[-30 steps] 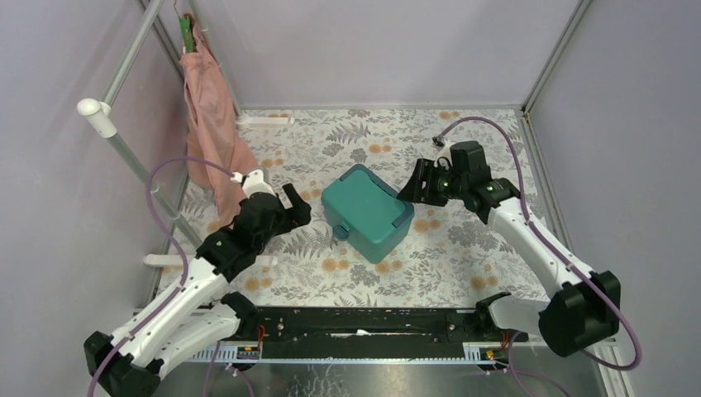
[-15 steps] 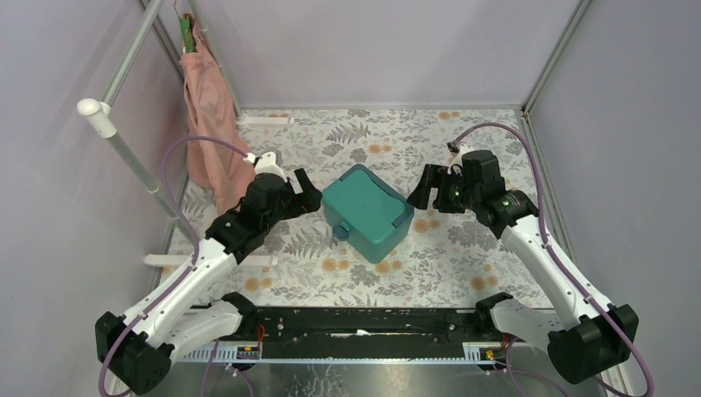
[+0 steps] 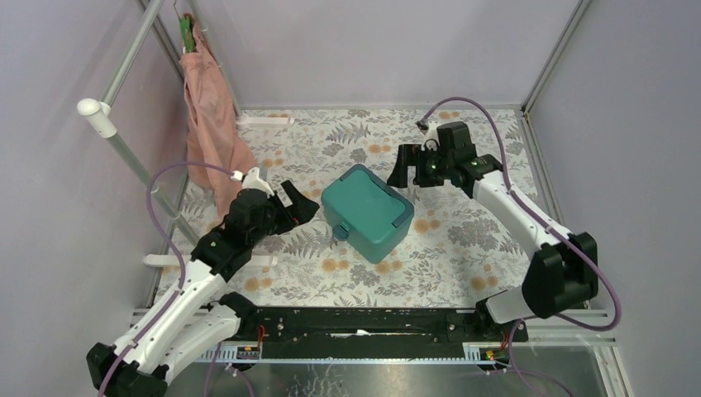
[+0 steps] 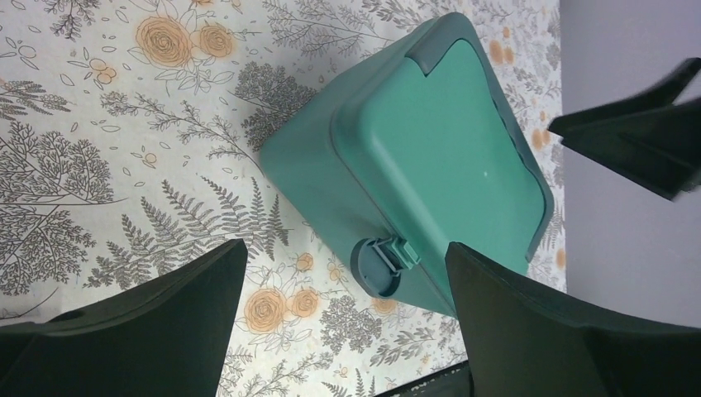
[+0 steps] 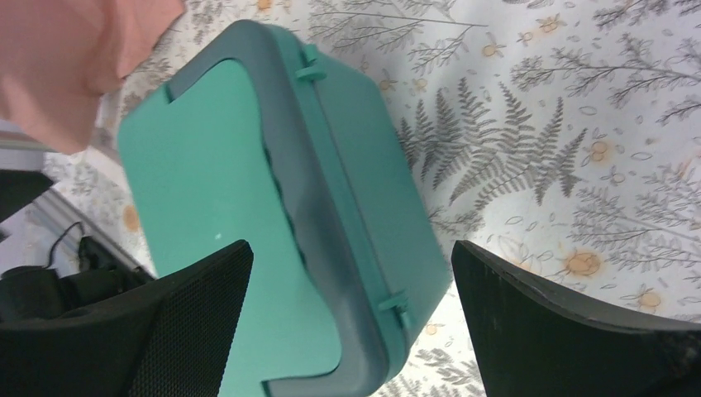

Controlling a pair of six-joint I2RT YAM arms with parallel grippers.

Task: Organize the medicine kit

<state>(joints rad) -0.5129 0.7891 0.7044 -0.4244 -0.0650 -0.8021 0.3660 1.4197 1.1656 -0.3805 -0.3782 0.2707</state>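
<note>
Plainly, the medicine kit [image 3: 366,211] sits shut near the middle of the table [image 3: 463,248], turned askew so its long axis runs from the far-left corner toward the near-right one. Its latch [image 4: 382,263] faces the near-left corner, on the side of the left hand [image 3: 301,203]. That hand hovers just beside the box, spread wide and holding nothing. The right hand [image 3: 402,170] hangs by the hinged far-right side, equally spread, empty and touching nothing. Opening the lid [image 3: 364,201] probably suits the left arm, which is closer to the latch.

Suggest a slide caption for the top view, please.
Open left gripper and open right gripper flank the closed kit on a floral table.
</note>
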